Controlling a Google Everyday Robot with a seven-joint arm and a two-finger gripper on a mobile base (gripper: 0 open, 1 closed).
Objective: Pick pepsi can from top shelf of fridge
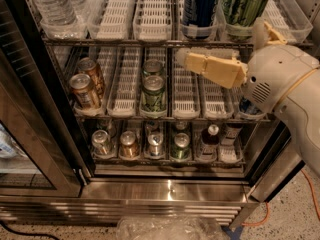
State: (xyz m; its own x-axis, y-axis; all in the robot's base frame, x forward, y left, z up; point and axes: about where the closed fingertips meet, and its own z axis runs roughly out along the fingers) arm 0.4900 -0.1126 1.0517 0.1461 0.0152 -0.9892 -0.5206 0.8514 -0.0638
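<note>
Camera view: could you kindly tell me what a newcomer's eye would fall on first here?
The big white arm at the right stands out, its tan gripper reaching left in front of the middle rack of the fridge. Just above it, on the top shelf, the dark blue pepsi can stands beside a green-and-black can.

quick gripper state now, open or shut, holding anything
Gripper: open, holding nothing; it is in front of the rack below the top shelf, not on the pepsi can.
</note>
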